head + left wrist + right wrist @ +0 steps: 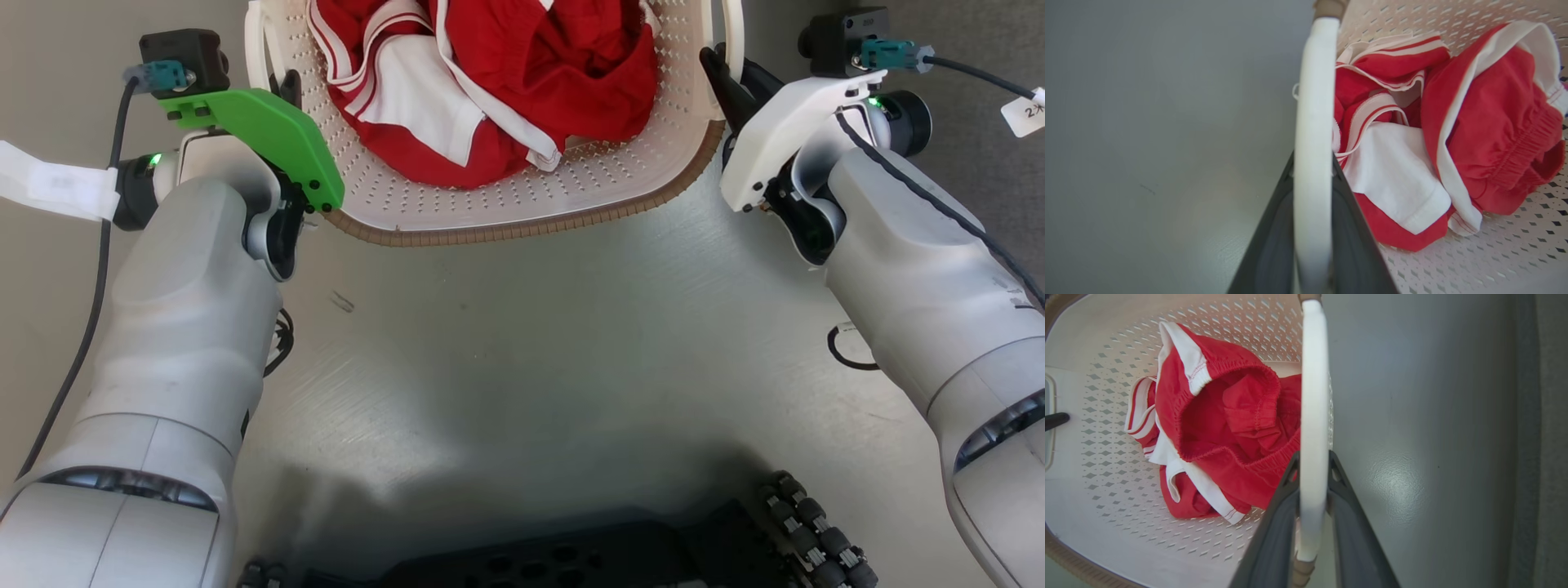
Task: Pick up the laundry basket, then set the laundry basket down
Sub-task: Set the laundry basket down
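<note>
The laundry basket (522,214), cream-white and perforated with a brown woven rim, sits at the top centre of the head view with red and white clothes (506,82) inside. My left gripper (287,86) is at its left white handle (1312,134), and the dark fingers (1349,245) are shut on that handle. At the basket's right side, my right gripper (722,69) is shut on the other white handle (1312,428), with one dark finger (1349,531) on each side of it. The basket (1106,522) tilts slightly in the head view.
A smooth grey floor (522,343) lies below and around the basket. My dark wheeled base (620,547) shows at the bottom edge. Cables run from both wrists, and a darker strip of floor (1547,437) lies to the right.
</note>
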Controlling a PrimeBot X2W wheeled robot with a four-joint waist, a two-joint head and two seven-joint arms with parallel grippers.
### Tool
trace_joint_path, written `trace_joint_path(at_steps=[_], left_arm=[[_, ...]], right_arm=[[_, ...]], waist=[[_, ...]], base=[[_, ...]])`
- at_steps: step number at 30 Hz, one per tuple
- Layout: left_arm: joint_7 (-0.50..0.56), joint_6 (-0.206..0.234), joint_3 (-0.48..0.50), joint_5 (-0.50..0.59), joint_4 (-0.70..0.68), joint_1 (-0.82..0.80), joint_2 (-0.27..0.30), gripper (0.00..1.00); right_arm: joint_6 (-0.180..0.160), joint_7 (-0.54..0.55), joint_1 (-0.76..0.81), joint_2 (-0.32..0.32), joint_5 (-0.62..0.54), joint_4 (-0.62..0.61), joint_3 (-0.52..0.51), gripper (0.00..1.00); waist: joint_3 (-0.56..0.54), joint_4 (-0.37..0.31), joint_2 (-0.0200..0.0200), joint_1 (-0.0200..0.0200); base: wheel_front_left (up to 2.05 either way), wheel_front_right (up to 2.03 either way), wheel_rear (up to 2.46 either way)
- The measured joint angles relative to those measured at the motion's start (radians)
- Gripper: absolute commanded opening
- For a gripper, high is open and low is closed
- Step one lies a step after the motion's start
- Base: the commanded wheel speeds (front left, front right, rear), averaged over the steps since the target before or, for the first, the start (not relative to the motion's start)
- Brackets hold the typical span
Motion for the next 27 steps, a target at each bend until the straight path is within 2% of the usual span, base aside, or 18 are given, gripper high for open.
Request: trace_joint_path(at_steps=[11, 27], left_arm=[[0.010, 0.000, -0.007, 0.011, 0.037, -0.030, 0.000, 0.00], [0.019, -0.014, -0.022, 0.012, 0.055, -0.083, -0.002, 0.00]], right_arm=[[0.000, 0.000, -0.013, 0.021, 0.005, 0.031, -0.001, 0.00], [0.000, 0.021, -0.063, 0.018, 0.023, 0.052, -0.007, 0.00]], waist=[[0.037, 0.006, 0.0000, -0.0001], [0.083, 0.017, 0.0000, -0.0001]], base=[[0.00, 0.00, 0.00], [0.00, 0.00, 0.00]])
